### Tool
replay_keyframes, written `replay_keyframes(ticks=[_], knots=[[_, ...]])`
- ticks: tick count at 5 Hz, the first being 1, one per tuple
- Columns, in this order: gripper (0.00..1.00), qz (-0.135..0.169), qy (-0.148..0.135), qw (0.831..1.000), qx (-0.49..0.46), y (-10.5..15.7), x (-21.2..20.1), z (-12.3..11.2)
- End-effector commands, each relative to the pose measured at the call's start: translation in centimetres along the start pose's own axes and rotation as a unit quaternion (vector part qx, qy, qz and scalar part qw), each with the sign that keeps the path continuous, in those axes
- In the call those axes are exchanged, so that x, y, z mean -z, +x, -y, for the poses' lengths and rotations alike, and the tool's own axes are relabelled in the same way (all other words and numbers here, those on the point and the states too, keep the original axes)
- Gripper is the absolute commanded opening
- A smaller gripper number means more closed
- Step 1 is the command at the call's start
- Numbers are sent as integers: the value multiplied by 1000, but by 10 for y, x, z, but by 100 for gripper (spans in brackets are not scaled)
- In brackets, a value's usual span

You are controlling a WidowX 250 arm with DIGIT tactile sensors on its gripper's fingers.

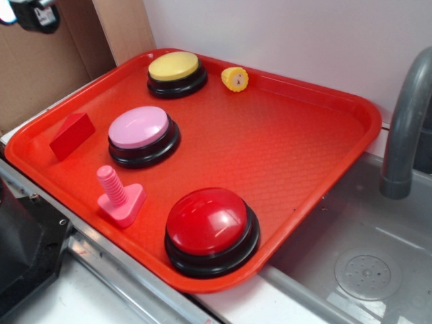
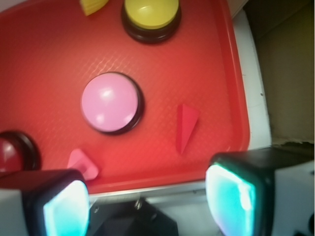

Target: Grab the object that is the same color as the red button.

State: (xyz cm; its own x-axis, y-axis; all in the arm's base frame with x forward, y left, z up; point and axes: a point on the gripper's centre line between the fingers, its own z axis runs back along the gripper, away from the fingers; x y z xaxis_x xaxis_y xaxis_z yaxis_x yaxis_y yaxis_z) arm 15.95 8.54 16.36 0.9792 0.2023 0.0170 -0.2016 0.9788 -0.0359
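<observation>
We hover high, approach step; gripper (image 2: 147, 201) spread wide, empty. Red block (image 2: 186, 127) apparently untouched beside pink button (image 2: 109, 102). Next: descend, straddle block.

toy kitchen: sink (image 1: 378, 270), faucet (image 1: 405, 121)

Red tray (image 1: 317, 145) (textured) across metal sink counter (image 1: 378, 223).

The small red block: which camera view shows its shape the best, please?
The exterior view: the small red block lies whole near the tray's left edge, its sloped top and front face distinct. The wrist view sees it from above, a slightly blurred wedge beside the pink button.
</observation>
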Motion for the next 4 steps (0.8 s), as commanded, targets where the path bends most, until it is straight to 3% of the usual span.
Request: replay_keyframes(ticks=[1, 3, 4], knots=[[100, 36, -2, 996, -75, 18, 38, -48], [100, 16, -10, 989, -145, 20, 95, -66], [100, 16, -61, 986, -154, 22, 115, -63]])
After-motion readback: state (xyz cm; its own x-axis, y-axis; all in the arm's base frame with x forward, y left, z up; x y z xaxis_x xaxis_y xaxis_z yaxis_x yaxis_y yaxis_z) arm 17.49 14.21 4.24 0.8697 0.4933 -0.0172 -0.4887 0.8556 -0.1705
